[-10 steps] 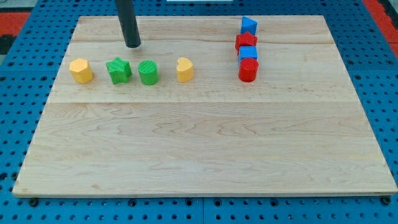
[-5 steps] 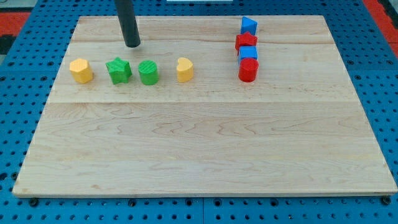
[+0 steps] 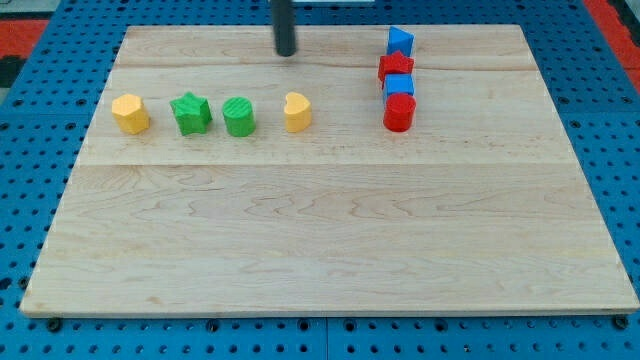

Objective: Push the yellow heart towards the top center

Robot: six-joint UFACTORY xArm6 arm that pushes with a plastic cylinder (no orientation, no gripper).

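The yellow heart [image 3: 296,112] lies on the wooden board [image 3: 330,240], in the upper half, a little left of centre. My tip [image 3: 286,52] stands near the view's top, above the heart and slightly to its left, apart from it. It touches no block.
A green cylinder [image 3: 238,116], a green star [image 3: 190,113] and a yellow hexagonal block [image 3: 130,113] stand in a row left of the heart. At the upper right, a blue block [image 3: 400,41], a red star [image 3: 395,68], a blue block [image 3: 398,86] and a red cylinder [image 3: 399,113] form a column.
My tip has moved to the view's right and a little up, from above the green star to above the yellow heart. No block has moved.
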